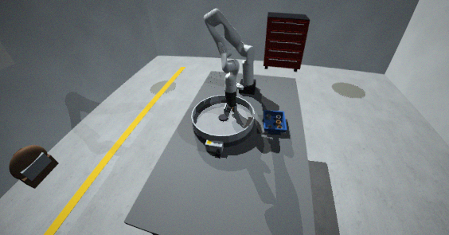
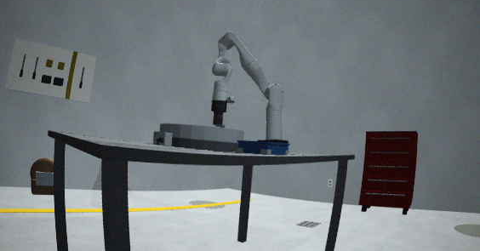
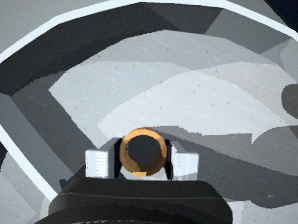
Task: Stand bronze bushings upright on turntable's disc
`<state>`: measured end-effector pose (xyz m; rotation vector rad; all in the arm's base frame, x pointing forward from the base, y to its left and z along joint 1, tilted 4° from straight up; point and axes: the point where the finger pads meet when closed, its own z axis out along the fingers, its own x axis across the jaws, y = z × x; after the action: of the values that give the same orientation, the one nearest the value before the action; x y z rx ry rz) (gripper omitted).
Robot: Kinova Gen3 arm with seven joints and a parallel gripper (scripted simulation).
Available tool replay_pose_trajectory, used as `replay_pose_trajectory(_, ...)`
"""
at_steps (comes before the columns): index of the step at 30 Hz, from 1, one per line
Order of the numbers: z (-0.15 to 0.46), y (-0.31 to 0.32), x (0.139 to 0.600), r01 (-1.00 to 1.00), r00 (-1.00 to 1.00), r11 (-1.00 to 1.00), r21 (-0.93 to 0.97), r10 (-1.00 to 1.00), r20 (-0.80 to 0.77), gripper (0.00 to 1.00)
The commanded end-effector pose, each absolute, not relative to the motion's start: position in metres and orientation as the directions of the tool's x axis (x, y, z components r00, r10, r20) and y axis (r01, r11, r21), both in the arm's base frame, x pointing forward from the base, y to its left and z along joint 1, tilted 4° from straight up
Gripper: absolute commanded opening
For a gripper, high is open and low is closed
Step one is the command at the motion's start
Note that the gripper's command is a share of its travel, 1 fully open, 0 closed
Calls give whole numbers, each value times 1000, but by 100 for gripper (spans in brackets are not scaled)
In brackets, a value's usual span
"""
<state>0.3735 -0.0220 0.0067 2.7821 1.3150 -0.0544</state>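
My gripper (image 1: 232,109) (image 2: 219,126) (image 3: 143,152) points down inside the turntable's raised rim (image 1: 224,136) (image 2: 204,132), over the disc (image 1: 207,121) (image 3: 200,100). It is shut on a bronze bushing (image 3: 131,167), whose open end faces the wrist camera. Whether the bushing touches the disc cannot be told. The dark hub (image 1: 223,117) (image 3: 291,100) is beside it, at the right edge of the wrist view. The blue crate (image 1: 275,131) (image 2: 252,145) stands right of the turntable in the top view. It holds several bushings, some orange-bronze and some grey; the exterior view does not show its inside.
The turntable's raised rim surrounds the disc and gripper. A small grey box (image 1: 214,146) (image 2: 167,139) with a yellow mark sits at the turntable's outer front. The arm's base (image 1: 247,87) stands behind the turntable and crate. A red drawer cabinet (image 1: 286,41) (image 2: 389,169) is beyond the table.
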Motion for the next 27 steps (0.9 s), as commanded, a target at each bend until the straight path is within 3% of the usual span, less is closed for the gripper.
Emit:
replay_pose_trajectory(1,5,-21,373,769,639,-638,42,767,-57,0)
replay_pose_trajectory(27,5,-19,375,768,640,-639,43,766,-56,0)
